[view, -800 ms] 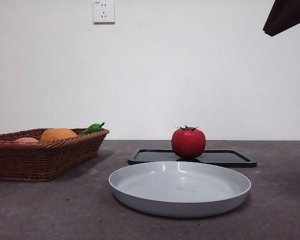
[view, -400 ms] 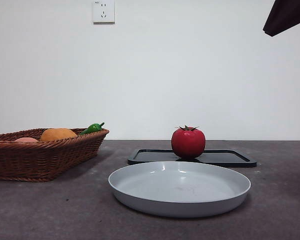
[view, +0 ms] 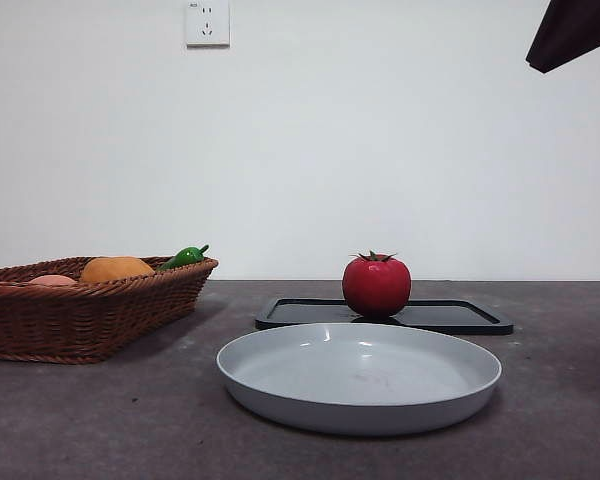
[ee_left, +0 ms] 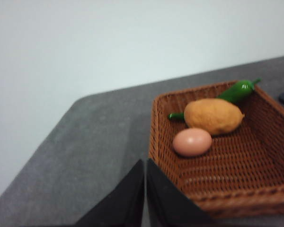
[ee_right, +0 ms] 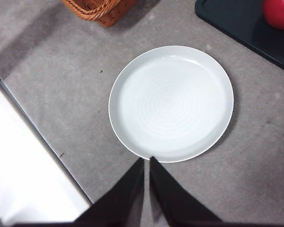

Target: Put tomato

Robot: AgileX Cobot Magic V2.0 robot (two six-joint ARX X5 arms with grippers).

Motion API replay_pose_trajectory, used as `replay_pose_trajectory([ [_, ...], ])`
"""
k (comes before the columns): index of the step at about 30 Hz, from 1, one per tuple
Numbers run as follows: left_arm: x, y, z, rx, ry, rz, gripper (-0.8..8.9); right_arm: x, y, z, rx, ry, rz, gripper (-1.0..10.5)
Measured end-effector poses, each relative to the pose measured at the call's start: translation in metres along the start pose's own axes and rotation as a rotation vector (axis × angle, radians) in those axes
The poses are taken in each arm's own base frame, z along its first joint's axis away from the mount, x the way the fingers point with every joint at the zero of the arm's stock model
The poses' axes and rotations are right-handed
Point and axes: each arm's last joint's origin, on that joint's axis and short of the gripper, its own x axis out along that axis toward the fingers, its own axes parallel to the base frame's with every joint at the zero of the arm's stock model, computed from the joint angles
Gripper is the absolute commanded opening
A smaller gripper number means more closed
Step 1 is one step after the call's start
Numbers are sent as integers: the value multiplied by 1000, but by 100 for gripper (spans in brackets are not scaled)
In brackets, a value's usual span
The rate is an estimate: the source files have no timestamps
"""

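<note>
The red tomato (view: 377, 285) with a dark green calyx stands on a black tray (view: 460, 316) behind an empty grey plate (view: 360, 376); it also shows at the edge of the right wrist view (ee_right: 280, 13). My right gripper (ee_right: 146, 163) is shut and empty, high above the plate's (ee_right: 171, 101) near rim. My left gripper (ee_left: 145, 165) is shut and empty, above the table next to the wicker basket (ee_left: 217, 184). One arm shows only as a dark tip (view: 570, 30) at the top right of the front view.
The wicker basket (view: 80, 310) at the left holds an orange fruit (view: 117, 268), a green chili (view: 185, 256) and a pale egg-like thing (ee_left: 192, 142). A wall socket (view: 207, 22) is on the white wall. The table's edge (ee_right: 42, 137) runs near the plate.
</note>
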Motion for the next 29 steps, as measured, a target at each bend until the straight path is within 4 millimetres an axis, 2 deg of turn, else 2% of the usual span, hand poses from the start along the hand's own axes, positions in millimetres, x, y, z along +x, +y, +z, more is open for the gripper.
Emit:
replay_pose_trajectory([
  [11,1,-3,-14,-6,96,-21,7,0,0,0,-1,-2,0,9],
  [29,1,-3,-14,-6,93,-21,7,0,0,2,-8,-20,-1,9],
])
